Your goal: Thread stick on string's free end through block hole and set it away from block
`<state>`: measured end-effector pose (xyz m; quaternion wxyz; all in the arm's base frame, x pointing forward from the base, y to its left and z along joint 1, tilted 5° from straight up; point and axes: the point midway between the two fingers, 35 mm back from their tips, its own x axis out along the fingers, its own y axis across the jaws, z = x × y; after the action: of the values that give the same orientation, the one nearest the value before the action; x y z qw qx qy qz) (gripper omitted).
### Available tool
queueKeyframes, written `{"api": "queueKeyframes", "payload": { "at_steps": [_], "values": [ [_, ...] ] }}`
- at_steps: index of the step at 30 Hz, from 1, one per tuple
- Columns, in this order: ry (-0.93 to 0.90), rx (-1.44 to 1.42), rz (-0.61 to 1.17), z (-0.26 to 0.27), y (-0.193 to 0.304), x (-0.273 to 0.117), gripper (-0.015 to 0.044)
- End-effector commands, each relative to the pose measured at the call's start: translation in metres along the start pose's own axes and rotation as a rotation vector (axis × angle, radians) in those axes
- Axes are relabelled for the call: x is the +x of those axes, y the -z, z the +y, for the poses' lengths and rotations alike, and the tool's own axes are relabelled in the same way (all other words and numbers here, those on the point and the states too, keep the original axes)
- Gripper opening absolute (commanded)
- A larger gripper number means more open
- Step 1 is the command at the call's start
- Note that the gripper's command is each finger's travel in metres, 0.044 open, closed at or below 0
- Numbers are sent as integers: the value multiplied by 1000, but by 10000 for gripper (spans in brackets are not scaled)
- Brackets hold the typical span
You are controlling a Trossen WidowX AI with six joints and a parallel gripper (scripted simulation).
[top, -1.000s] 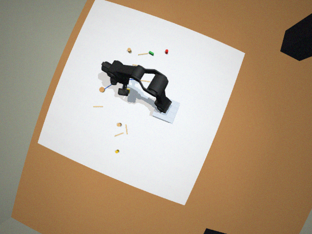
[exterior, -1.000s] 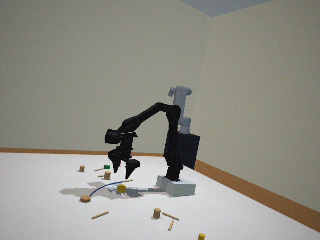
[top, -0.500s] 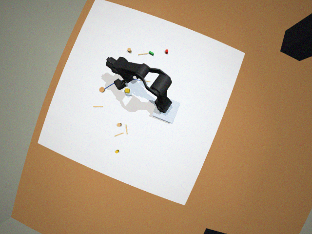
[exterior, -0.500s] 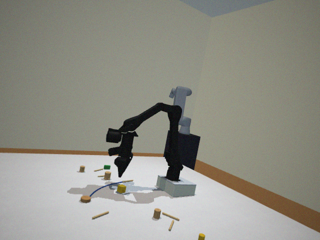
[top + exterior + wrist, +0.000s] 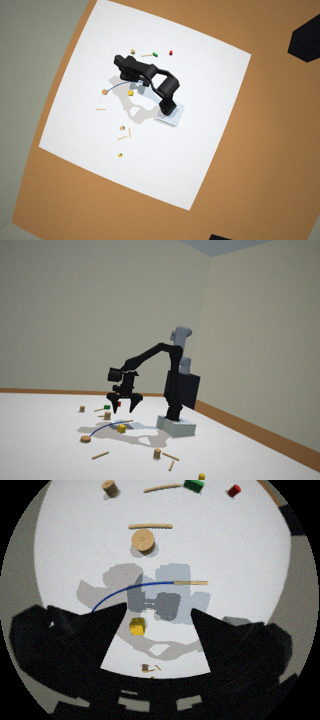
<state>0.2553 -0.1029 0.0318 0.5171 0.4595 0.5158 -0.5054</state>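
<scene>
My gripper [image 5: 122, 412] [image 5: 159, 608] is wide open and empty, above the table. A wooden stick [image 5: 127, 421] [image 5: 191, 583] is on the end of the blue string [image 5: 102, 426] [image 5: 132, 586], below and just beyond the fingertips in the wrist view. The string arcs freely from the round button [image 5: 104, 91] [image 5: 85, 438]. A yellow cube [image 5: 130, 93] [image 5: 121, 428] [image 5: 137, 626] sits near the string. Wooden pieces stand upright: one [image 5: 107, 415] [image 5: 143, 540] beyond the stick, one [image 5: 122, 127] [image 5: 157, 453] nearer the front. No hole can be made out.
A loose stick [image 5: 150, 526] lies behind the nearer wooden piece. Farther back are another wooden piece [image 5: 132, 51], a loose stick [image 5: 146, 55], a green piece [image 5: 155, 54] and a red one [image 5: 170, 52]. More loose sticks [image 5: 100, 109] [image 5: 129, 132] [image 5: 122, 138] and a yellow cylinder [image 5: 120, 155] lie forward.
</scene>
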Motion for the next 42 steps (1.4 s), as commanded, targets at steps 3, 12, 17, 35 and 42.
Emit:
{"api": "queueKeyframes", "payload": {
  "at_steps": [3,12,17,35,42],
  "values": [
    [-4,1059,-10,-26,-22,1,440],
    [-5,1442,-11,-33,-27,1,440],
    [-5,1442,-11,-33,-27,1,440],
    [-5,1442,-11,-33,-27,1,335],
    [-5,1442,-11,-33,-27,1,151]
  ]
}}
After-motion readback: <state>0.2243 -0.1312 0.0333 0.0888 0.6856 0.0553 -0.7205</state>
